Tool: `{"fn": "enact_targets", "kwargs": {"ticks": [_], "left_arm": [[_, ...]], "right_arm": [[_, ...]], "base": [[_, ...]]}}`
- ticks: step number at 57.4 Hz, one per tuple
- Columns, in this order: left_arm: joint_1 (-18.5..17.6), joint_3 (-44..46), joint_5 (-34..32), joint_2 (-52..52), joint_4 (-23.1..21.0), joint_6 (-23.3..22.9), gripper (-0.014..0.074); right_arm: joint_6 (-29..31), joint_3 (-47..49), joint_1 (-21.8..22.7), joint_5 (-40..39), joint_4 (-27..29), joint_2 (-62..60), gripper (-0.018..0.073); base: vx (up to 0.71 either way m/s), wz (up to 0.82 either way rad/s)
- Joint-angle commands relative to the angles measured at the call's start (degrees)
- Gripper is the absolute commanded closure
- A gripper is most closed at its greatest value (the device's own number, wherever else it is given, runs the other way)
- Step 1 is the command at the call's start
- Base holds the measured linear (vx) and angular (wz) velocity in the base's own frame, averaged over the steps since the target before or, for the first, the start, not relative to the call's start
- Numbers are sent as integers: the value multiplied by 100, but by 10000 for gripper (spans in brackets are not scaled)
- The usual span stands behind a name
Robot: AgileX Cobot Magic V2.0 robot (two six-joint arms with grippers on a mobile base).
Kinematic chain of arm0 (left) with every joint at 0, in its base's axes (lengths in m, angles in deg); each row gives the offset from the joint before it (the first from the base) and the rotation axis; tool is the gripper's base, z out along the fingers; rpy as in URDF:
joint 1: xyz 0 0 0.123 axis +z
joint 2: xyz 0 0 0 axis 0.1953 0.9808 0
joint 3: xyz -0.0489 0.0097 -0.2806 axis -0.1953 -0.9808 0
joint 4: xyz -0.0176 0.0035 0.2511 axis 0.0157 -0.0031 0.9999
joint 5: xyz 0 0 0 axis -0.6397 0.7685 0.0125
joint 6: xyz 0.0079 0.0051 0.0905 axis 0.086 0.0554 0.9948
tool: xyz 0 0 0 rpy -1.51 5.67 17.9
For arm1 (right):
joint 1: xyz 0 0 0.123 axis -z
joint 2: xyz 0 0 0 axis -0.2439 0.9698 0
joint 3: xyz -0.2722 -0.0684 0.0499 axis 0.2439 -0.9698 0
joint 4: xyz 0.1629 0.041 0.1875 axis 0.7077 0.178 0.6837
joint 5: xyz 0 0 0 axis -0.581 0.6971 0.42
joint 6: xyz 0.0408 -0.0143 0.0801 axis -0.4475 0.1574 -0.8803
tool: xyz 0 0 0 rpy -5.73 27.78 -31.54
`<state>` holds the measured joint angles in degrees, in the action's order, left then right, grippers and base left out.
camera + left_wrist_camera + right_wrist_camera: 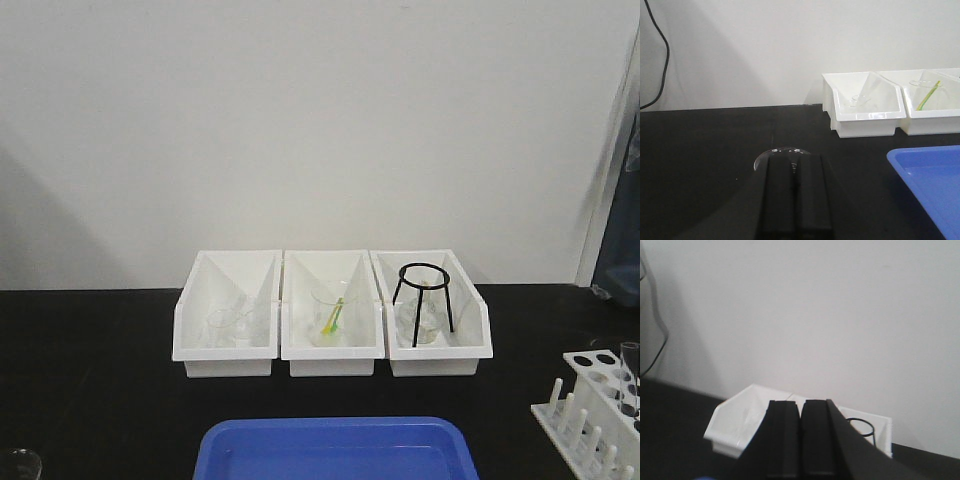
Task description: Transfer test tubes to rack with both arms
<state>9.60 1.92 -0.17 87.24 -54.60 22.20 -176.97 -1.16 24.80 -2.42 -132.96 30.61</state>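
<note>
The white rack (588, 402) stands at the right edge of the black table, with round holes on top and a row of pegs in front. One clear test tube (629, 378) stands upright in its far-right side. No other test tubes show. Neither gripper appears in the front view. My left gripper (794, 162) is shut and empty, low over the table, with a wide clear glass rim (781, 150) just beyond its fingertips. My right gripper (801, 405) is shut and empty, raised and facing the white bins.
Three white slope-fronted bins (225, 352) stand in a row at the back, holding glass beakers, a yellow-green item (332, 318) and a black ring tripod (424, 292). A blue tray (335, 450) lies at the front centre. A clear glass vessel (17, 464) sits at the front left.
</note>
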Motion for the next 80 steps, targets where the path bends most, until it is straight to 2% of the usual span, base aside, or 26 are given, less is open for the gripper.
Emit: {"fn": "enact_targets", "kwargs": {"ticks": [1,7,16,20,24,30,34,38,42,46,51,56,59,63,75,80], "left_arm": [[15,-157,-437,-113,-57,2,617],[15,-157,-437,-113,-57,2,617],[15,-157,-437,-113,-57,2,617],[15,-157,-437,-113,-57,2,617],[15,-157,-437,-113,-57,2,617],[15,-157,-437,-113,-57,2,617],[15,-157,-437,-113,-57,2,617],[15,-157,-437,-113,-57,2,617],[15,-157,-437,-113,-57,2,617],[15,-157,-437,-113,-57,2,617],[15,-157,-431,-113,-57,2,617],[15,-157,-431,-113,-57,2,617],[15,-157,-431,-113,-57,2,617],[15,-157,-431,-113,-57,2,617],[15,-157,-431,-113,-57,2,617],[15,-157,-431,-113,-57,2,617]], "right_arm": [[-700,168,21,1244,606,105,567],[-1213,168,21,2004,996,234,567],[-1266,164,21,2163,1393,681,567],[-1035,164,21,2163,1750,871,567],[-417,164,21,2152,2172,1016,567],[1515,147,16,1970,3108,1170,567],[3289,1,16,1753,4007,1178,567],[5038,-277,-12,1609,5227,1067,567],[6516,-596,-163,1736,6531,851,567],[7908,-936,-382,2021,7595,485,567],[9470,-1403,-682,2441,8802,-25,567],[10494,-1855,-889,2822,9724,-648,567],[10905,-2154,-965,3018,10162,-1031,567],[11141,-2556,-996,3211,10418,-1482,567],[11064,-3812,-996,3291,10006,-3057,567],[10851,-4175,-996,3234,9979,-3424,567]], "base": [[0,0],[0,0],[0,0],[0,0],[0,0],[0,0],[0,0],[0,0],[0,0],[0,0],[0,0],[0,0],[0,0],[0,0],[0,0],[0,0]]}}
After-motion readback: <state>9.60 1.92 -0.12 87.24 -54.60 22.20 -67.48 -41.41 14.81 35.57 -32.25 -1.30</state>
